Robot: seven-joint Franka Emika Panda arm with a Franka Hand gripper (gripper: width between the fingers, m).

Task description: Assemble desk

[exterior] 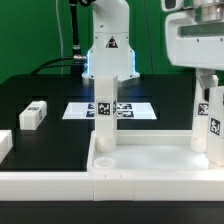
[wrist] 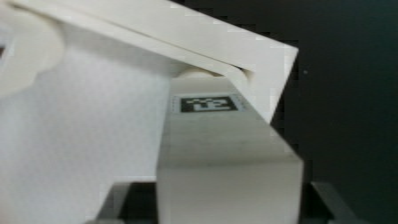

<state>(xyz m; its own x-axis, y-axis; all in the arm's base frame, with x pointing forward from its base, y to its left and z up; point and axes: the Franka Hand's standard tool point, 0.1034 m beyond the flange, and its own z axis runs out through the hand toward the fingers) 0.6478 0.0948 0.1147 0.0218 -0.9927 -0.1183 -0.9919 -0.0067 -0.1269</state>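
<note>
Presently the claw (exterior: 207,84) (wrist: 228,206) is clenching the gripped leg (exterior: 211,125) (wrist: 221,140). In the wrist view, that white block is filling the whole gap between the two dark fingers (wrist: 128,205). The claw is holding the leg upright by its upper end, with a black-and-white tag showing on the face. The leg's lower end is reaching down to the corner of the desk top (exterior: 150,168) (wrist: 89,130) on the exterior view's right. I cannot tell from here whether it is seated in the socket or only touching it.

The desk top is lying flat on the black table (exterior: 40,92), near the camera, with its raised rim facing up. At its back corner on the exterior view's left, a second leg (exterior: 103,122) is standing upright in the corner socket and also showing a tag.

A long white rail (exterior: 45,180) is running along the near side, just beside the desk top. Behind the second leg, the marker board (exterior: 135,110) is lying flat on the table. Behind it the arm's white base (exterior: 108,50) is rising.

Well apart from the desk top, towards the exterior view's left, a third leg (exterior: 33,115) is lying on its side on the table. Another white block (exterior: 4,146) is being cut off by the edge of that view, so I cannot identify it.
</note>
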